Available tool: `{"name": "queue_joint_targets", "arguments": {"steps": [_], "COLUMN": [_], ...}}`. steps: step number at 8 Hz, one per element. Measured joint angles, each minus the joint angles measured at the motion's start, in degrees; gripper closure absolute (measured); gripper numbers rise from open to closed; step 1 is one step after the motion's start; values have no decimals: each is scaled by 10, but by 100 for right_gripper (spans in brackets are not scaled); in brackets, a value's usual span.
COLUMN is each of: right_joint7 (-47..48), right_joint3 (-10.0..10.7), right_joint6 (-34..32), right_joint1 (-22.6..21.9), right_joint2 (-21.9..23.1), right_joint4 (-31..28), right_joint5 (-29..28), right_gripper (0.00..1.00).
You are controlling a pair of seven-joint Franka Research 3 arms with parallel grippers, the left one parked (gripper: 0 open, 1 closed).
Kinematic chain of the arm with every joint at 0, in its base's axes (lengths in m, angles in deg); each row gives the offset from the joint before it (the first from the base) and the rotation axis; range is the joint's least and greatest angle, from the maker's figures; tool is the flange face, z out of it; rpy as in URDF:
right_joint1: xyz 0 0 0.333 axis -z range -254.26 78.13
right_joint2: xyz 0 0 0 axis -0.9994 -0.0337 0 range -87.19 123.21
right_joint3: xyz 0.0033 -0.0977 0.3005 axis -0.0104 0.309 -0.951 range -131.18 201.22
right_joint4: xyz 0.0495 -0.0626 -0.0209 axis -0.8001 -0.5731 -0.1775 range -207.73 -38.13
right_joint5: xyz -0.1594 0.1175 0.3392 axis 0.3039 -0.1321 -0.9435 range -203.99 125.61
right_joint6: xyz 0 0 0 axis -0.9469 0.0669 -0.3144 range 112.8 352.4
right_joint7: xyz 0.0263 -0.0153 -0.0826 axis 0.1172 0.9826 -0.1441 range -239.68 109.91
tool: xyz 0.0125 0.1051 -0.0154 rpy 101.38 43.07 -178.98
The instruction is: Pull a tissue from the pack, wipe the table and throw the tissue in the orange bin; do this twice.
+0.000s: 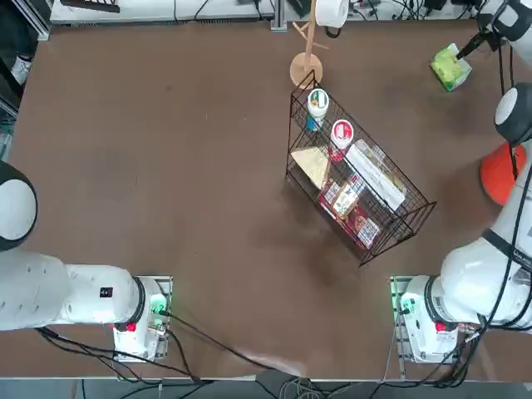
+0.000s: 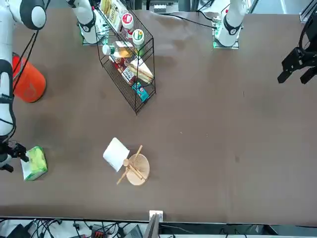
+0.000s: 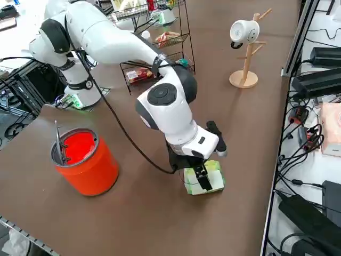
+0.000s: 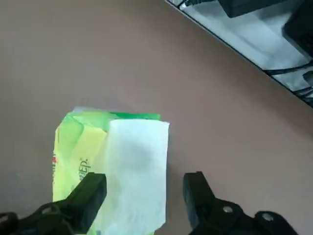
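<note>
Table [image 1: 166,166]: wide brown surface that carries everything; cables and equipment lie past its far edge.
Wire basket [image 1: 399,220]: black, set at a slant near the middle of the table, holding boxes, packets and two round-lidded tubs.
Orange bin [image 3: 85,162]: upright on the table at the robot's right edge, well apart from the basket, open top up; a thin dark rod leans inside its rim.
Mug stand [image 2: 134,169]: wooden stand with a white mug, toward the far edge, apart from the basket.
Right gripper [image 4: 144,196]: reached out to the far right corner of the table, hanging just over the pack; the fingers [image 4: 90,193] stand spread wide, one on each side of the pale tissue face, with nothing caught between them.
Pack [image 4: 110,166]: small yellow-green packet flat on the table in that far right corner, near the bin but not touching it, whitish tissue face upward.
</note>
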Motion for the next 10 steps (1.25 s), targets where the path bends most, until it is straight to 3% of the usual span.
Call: {"name": "queue_joint_targets", "arguments": {"steps": [3, 7, 10], "right_joint7": [0, 0, 0], "right_joint3": [-2, -3, -5], "right_joint6": [10, 10, 10], "right_joint1": [3, 4, 4], "right_joint2": [-9, -11, -15], "right_joint4": [0, -1, -6], "right_joint5": [0, -30, -33], "right_gripper": [5, 15, 15]}}
